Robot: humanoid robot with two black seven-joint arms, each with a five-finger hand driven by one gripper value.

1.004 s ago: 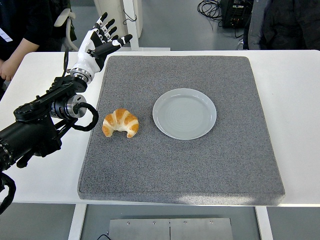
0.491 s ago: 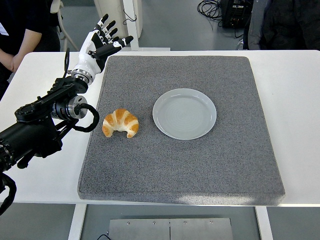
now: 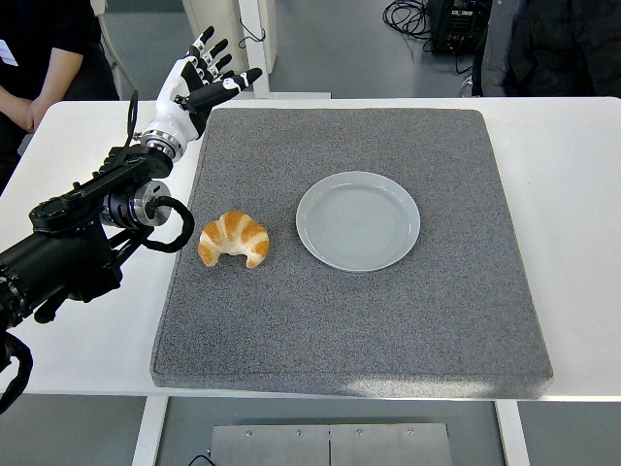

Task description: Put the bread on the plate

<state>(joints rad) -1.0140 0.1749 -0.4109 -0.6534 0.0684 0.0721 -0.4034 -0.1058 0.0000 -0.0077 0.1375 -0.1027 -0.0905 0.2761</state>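
My left arm: it comes in from the left side and goes up and away from me over the table point(image 3: 78, 369).
My left hand point(image 3: 190, 89): it is lifted up near the far left corner of the mat point(image 3: 388, 330), palm open.
My fingers point(image 3: 212, 49): spread apart, holding nothing.
Bread point(image 3: 234, 239): it lies on the mat, near my arm, well apart from my hand.
Plate point(image 3: 358, 220): it sits on the mat, just to the right of the bread, not touching it.
People: some stand at the far side of the table.
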